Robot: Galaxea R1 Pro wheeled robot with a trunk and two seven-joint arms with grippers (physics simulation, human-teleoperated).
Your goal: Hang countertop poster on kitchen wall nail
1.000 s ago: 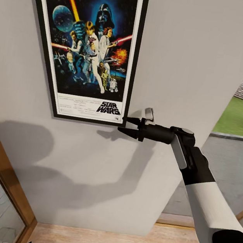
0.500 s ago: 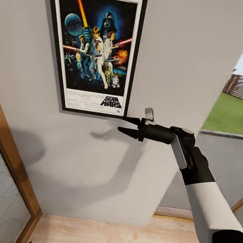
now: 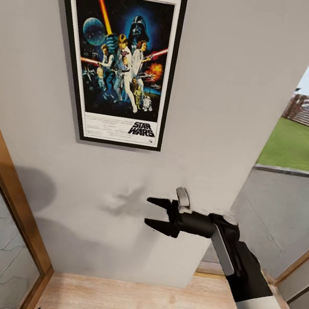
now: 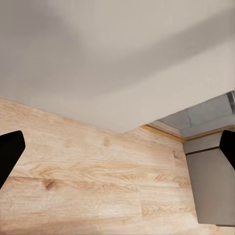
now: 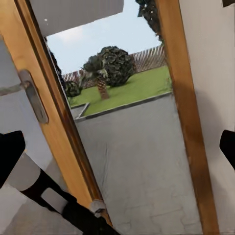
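Hanging flat on the grey wall (image 3: 225, 86), the poster (image 3: 120, 62) sits above and left of the right gripper (image 3: 155, 212), whose jaws gape wide and empty, well apart from the frame.

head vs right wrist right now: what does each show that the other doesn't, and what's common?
Head view alone: the poster hanging flat on the grey wall, and the right gripper open below it, apart from the frame. Right wrist view alone: a wood-framed glass door with a metal handle, and a round bush outside. Both: the green lawn and sky beyond.
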